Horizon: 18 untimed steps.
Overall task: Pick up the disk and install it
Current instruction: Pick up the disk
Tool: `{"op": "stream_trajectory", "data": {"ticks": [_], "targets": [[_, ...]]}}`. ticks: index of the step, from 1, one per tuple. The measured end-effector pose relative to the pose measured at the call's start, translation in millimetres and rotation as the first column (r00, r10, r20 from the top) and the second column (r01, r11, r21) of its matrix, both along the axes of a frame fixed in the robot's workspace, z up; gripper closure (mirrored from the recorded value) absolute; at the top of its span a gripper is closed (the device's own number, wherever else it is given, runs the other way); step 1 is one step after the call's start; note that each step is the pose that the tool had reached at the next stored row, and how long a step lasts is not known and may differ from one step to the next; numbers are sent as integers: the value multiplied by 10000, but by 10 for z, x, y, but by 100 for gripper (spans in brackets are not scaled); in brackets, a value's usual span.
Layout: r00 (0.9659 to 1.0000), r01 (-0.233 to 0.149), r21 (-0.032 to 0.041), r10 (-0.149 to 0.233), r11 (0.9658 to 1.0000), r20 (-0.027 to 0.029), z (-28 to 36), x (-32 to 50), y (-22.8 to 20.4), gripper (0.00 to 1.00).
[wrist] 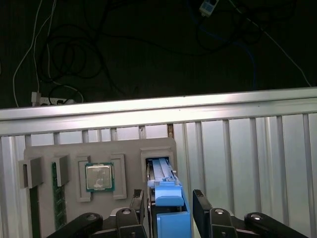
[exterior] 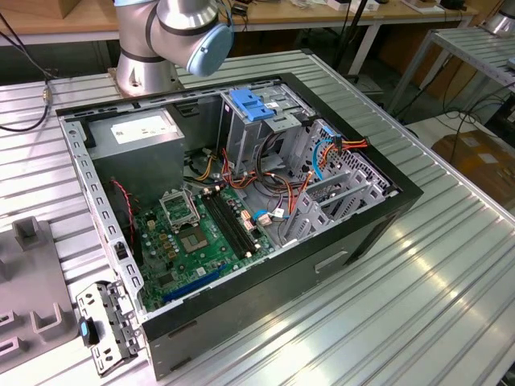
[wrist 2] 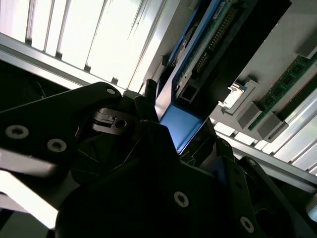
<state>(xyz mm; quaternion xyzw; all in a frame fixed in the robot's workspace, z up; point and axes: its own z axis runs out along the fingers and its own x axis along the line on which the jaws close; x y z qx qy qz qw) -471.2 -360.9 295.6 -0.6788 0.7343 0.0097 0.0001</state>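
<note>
Grey moulded tray noted on the ribbed aluminium surface. The disk is seen standing on edge in the tray's end slot, blue rails uppermost and a blue tab end nearest the camera.

Hand is positioned directly over that slot. Its two black fingers are held apart, one on each side of the disk's blue end. A dark gap is visible between one finger and the rail, and a much narrower gap at the other finger. No clamping is seen; the disk is not lifted clear of the tray.

In the second wrist view the hand is seen from close in. The blue end of the disk lies between the fingers, and the green circuit-board face runs away toward the tray.

Other tray contents: a processor chip is seated in the recess next to the disk's slot. A green memory stick is set on edge in a slot further along.

In the exterior view, the tray lies at the exterior view's left. An open computer case is laid on its side just beside the tray, motherboard exposed. A blue bracket sits atop the drive cage at the side of the case far from the tray. The arm's base joint is seen beyond the case.
</note>
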Motion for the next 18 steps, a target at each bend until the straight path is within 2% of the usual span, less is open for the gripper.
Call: {"op": "stream_trajectory", "data": {"ticks": [10,18], "targets": [[10000,30,2,-30,10000,-1,-18,-1,-3,49],[10000,51,9,-51,10000,-4,13,-1,-4,49]]}}
